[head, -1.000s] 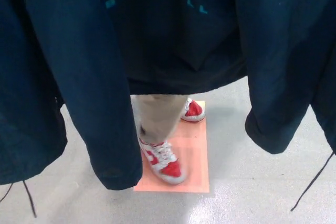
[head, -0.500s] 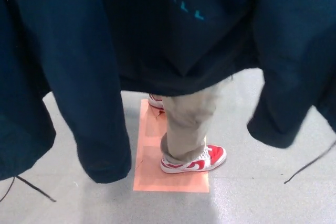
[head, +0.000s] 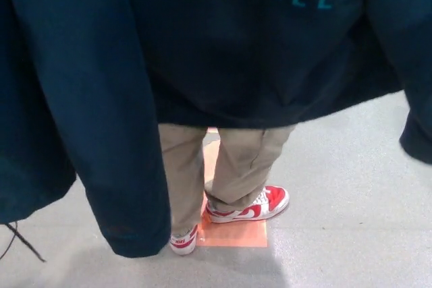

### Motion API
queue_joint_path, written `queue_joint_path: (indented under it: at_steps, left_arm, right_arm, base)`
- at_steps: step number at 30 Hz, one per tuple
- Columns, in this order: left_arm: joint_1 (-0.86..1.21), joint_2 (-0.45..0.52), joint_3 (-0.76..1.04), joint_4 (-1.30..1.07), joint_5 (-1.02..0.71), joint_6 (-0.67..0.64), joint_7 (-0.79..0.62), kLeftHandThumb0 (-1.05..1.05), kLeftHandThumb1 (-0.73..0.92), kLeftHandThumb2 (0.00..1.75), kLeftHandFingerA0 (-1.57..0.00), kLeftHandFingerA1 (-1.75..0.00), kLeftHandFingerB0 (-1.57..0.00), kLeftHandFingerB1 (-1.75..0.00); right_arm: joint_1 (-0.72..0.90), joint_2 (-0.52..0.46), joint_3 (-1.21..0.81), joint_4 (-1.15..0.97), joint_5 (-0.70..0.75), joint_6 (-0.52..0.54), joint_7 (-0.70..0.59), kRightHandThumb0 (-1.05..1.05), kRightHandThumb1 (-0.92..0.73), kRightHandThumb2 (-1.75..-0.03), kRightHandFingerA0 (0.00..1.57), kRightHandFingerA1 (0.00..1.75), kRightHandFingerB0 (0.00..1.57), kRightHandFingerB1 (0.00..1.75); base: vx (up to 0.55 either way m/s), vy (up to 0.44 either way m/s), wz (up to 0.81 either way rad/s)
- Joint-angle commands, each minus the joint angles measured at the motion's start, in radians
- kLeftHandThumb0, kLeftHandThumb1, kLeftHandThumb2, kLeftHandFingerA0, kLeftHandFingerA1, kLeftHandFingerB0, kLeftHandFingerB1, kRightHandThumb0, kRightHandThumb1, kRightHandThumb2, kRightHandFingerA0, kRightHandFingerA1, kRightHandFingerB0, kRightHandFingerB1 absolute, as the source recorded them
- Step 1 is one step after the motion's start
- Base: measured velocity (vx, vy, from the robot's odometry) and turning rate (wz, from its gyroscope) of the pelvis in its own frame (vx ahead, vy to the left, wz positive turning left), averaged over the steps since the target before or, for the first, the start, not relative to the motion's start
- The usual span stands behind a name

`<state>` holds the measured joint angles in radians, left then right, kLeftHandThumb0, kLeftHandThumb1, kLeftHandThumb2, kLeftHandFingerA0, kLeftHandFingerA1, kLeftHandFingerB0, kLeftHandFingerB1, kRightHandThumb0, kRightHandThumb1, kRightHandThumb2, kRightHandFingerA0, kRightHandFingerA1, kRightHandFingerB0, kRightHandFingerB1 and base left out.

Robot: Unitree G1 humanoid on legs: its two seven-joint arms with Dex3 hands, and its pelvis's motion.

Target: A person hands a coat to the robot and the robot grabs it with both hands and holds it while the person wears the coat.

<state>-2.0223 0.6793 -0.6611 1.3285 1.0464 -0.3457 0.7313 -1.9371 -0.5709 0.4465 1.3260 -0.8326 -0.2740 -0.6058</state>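
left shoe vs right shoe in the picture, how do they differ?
The picture-left shoe is mostly hidden behind the hanging coat sleeve, only its heel showing; the picture-right shoe shows nearly whole. The left one points away from the camera, the right one lies side-on. The left sits at the orange mat's corner, the right with its toe over the mat's right edge. Both are red and white, under khaki trousers.

The coat (head: 88,99) is dark navy. Its back is nearly black with teal letters. Trousers (head: 236,166) are beige, the 2 shoes (head: 253,206) red and white, the floor mat (head: 236,234) orange-pink, the floor (head: 351,207) pale grey.
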Motion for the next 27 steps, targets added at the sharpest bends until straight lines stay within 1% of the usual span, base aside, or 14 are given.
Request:
queue_joint_path:
  at_steps: [1, 3, 4, 6, 7, 9, 11, 14, 15, 18, 19, 24, 25, 27]
  left_arm:
    - [-0.046, 0.039, -0.001, 0.008, 0.007, 0.058, -0.013, -0.3, 0.57, 0.6, -0.94, -1.57, -0.79, -0.61]
    - [-0.049, 0.037, -0.005, 0.009, 0.012, 0.063, -0.003, -0.33, 0.57, 0.63, -0.94, -1.57, -0.78, -0.63]
    - [-0.051, 0.035, -0.006, 0.009, 0.013, 0.066, -0.005, -0.29, 0.58, 0.57, -0.95, -1.58, -0.77, -0.62]
    - [-0.054, 0.036, -0.008, 0.01, 0.015, 0.068, -0.008, -0.28, 0.59, 0.58, -0.94, -1.59, -0.77, -0.63]
    - [-0.058, 0.037, -0.009, 0.01, 0.014, 0.066, -0.011, -0.3, 0.57, 0.63, -0.93, -1.58, -0.77, -0.66]
    - [-0.062, 0.037, -0.01, 0.011, 0.014, 0.065, -0.011, -0.31, 0.56, 0.63, -0.93, -1.58, -0.77, -0.68]
    - [-0.068, 0.034, -0.01, 0.012, 0.013, 0.069, -0.016, -0.26, 0.57, 0.6, -0.91, -1.58, -0.78, -0.69]
    - [-0.073, 0.032, -0.014, 0.013, 0.013, 0.072, -0.024, -0.25, 0.6, 0.61, -0.92, -1.57, -0.78, -0.68]
    - [-0.074, 0.033, -0.017, 0.013, 0.016, 0.07, -0.018, -0.24, 0.61, 0.61, -0.94, -1.54, -0.8, -0.63]
    - [-0.079, 0.034, -0.023, 0.014, 0.019, 0.067, -0.018, -0.27, 0.61, 0.61, -0.94, -1.57, -0.77, -0.64]
    - [-0.08, 0.034, -0.02, 0.013, 0.013, 0.063, -0.03, -0.27, 0.61, 0.61, -0.95, -1.55, -0.78, -0.6]
    - [-0.075, 0.033, -0.024, 0.012, 0.015, 0.062, -0.016, -0.27, 0.63, 0.61, -0.93, -1.56, -0.79, -0.6]
    - [-0.075, 0.033, -0.025, 0.012, 0.016, 0.062, -0.014, -0.27, 0.63, 0.61, -0.93, -1.56, -0.79, -0.6]
    - [-0.073, 0.033, -0.027, 0.012, 0.017, 0.065, -0.016, -0.26, 0.59, 0.61, -0.92, -1.58, -0.77, -0.61]
  right_arm:
    - [-0.031, -0.029, 0.002, 0.005, 0.002, 0.046, 0.001, -0.21, -0.6, -0.58, 1.02, 1.58, 0.84, 0.64]
    - [-0.029, -0.036, 0.003, 0.005, 0.002, 0.039, 0.001, -0.21, -0.58, -0.59, 1.02, 1.57, 0.82, 0.63]
    - [-0.029, -0.039, 0.005, 0.005, 0.0, 0.037, 0.001, -0.21, -0.58, -0.57, 1.04, 1.54, 0.83, 0.62]
    - [-0.032, -0.04, 0.007, 0.005, 0.0, 0.037, 0.001, -0.21, -0.58, -0.57, 1.04, 1.55, 0.83, 0.63]
    - [-0.033, -0.041, 0.009, 0.005, -0.001, 0.036, 0.0, -0.21, -0.58, -0.57, 1.04, 1.55, 0.83, 0.65]
    - [-0.035, -0.045, 0.013, 0.006, -0.004, 0.036, -0.001, -0.21, -0.58, -0.57, 1.04, 1.55, 0.83, 0.64]
    - [-0.038, -0.046, 0.017, 0.006, -0.007, 0.038, 0.0, -0.24, -0.57, -0.6, 1.04, 1.57, 0.83, 0.64]
    - [-0.042, -0.045, 0.019, 0.007, -0.005, 0.041, 0.006, -0.22, -0.57, -0.6, 1.02, 1.56, 0.83, 0.65]
    - [-0.044, -0.044, 0.019, 0.007, -0.004, 0.043, 0.011, -0.24, -0.58, -0.61, 0.99, 1.57, 0.82, 0.65]
    - [-0.05, -0.042, 0.019, 0.008, -0.002, 0.047, 0.022, -0.23, -0.56, -0.6, 1.0, 1.56, 0.83, 0.64]
    - [-0.051, -0.042, 0.02, 0.008, -0.003, 0.047, 0.02, -0.23, -0.56, -0.6, 0.99, 1.57, 0.83, 0.64]
    - [-0.047, -0.042, 0.019, 0.006, -0.001, 0.046, 0.017, -0.22, -0.56, -0.6, 0.97, 1.59, 0.84, 0.65]
    - [-0.047, -0.042, 0.019, 0.006, -0.001, 0.046, 0.016, -0.22, -0.56, -0.6, 0.97, 1.59, 0.84, 0.65]
    - [-0.045, -0.044, 0.022, 0.006, -0.005, 0.043, 0.011, -0.24, -0.57, -0.6, 1.03, 1.57, 0.83, 0.64]
  base:
    - [0.0, 0.0, 0.0]
    - [0.0, 0.0, 0.0]
    - [0.0, 0.0, 0.0]
    - [0.0, 0.0, 0.0]
    - [0.0, 0.0, 0.0]
    - [0.0, 0.0, 0.0]
    - [0.0, 0.0, 0.0]
    - [0.0, 0.0, 0.0]
    - [0.0, 0.0, 0.0]
    - [0.0, 0.0, 0.0]
    - [0.0, 0.0, 0.0]
    - [0.0, 0.0, 0.0]
    - [0.0, 0.0, 0.0]
    - [0.0, 0.0, 0.0]
